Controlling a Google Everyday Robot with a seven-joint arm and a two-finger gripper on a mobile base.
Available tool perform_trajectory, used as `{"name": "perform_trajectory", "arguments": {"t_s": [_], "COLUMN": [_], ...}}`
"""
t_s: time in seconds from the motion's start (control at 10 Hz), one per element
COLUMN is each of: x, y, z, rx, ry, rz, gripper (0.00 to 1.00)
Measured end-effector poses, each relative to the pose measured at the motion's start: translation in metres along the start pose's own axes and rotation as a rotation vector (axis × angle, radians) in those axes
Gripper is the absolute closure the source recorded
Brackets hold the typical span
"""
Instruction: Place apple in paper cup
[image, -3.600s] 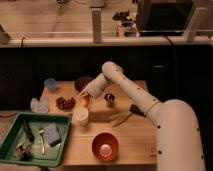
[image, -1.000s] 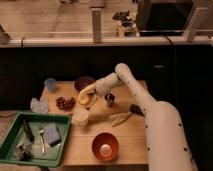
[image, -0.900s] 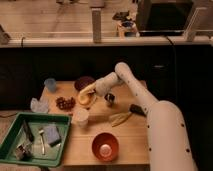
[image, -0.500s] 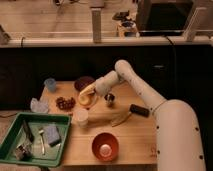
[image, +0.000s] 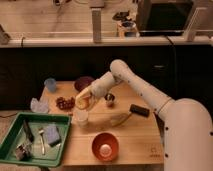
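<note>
My gripper (image: 84, 100) is at the left middle of the wooden table, at the end of the white arm that reaches in from the right. It is shut on the apple (image: 83, 100), a small orange-yellow fruit held in the air. The paper cup (image: 80, 118), short and white, stands upright on the table directly below the apple, with a small gap between them. The cup's inside is not visible.
Dark red grapes (image: 64, 103) lie left of the gripper, with a pale blue cup (image: 50, 84) and crumpled plastic (image: 38, 105) further left. A metal cup (image: 109, 99), banana (image: 120, 119), black object (image: 139, 110), orange bowl (image: 105, 146), dark bowl (image: 84, 82) and green tray (image: 12, 131) are around.
The gripper with the apple has shifted slightly up and sideways, closer over the paper cup. The arm's elbow has changed posture. The cup has not moved.
</note>
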Motion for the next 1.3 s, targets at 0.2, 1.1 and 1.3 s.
{"name": "perform_trajectory", "arguments": {"t_s": [0.2, 1.1, 1.3], "x": [-0.006, -0.001, -0.001], "y": [0.000, 0.014, 0.014], "z": [0.009, 0.033, 0.036], "rx": [-0.065, -0.225, -0.238], "ry": [0.039, 0.130, 0.120], "rz": [-0.013, -0.020, -0.021], "gripper": [1.00, 0.49, 0.32]}}
